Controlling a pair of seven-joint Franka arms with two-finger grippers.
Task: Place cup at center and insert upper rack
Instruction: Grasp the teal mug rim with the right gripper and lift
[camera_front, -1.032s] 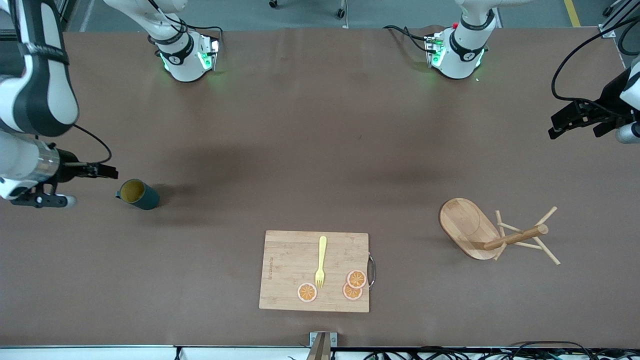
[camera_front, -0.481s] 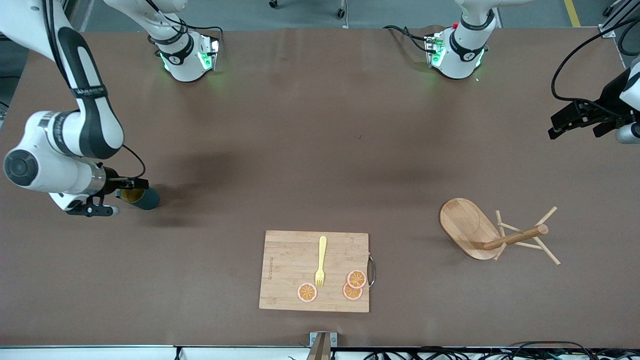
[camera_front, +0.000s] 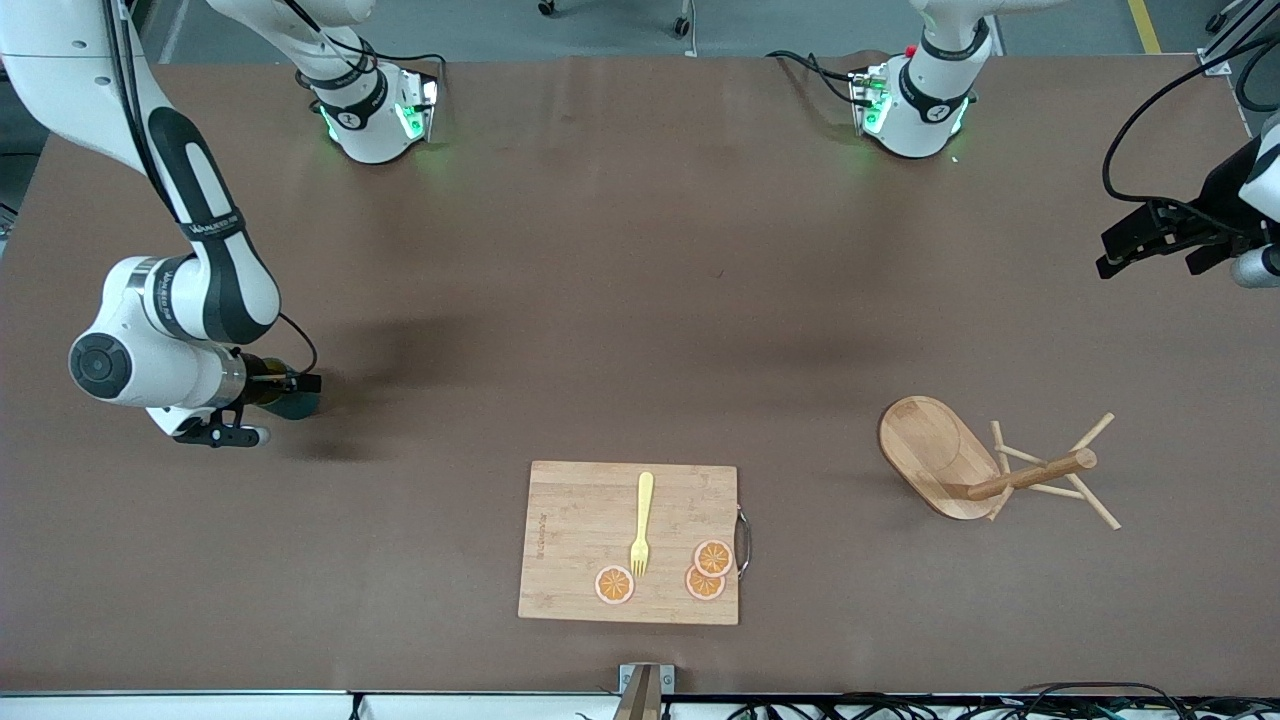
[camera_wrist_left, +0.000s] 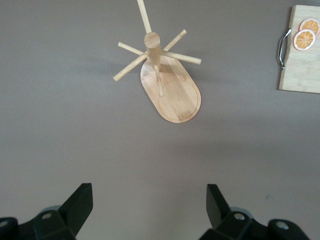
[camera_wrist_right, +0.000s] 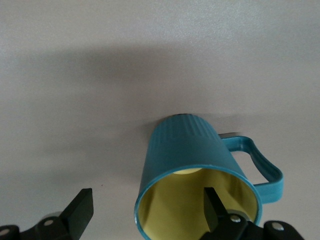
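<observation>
Under right gripper, upright cup.

the right pincer hides most of the cup; its rim is cut off.

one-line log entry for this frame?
right gripper: open, straddling cup rim | left gripper: open, waiting high above bare table | rack: untouched

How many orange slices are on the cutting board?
3, all on the cutting board: one orange slice beside the fork's tines, two overlapping near its metal handle.
</observation>
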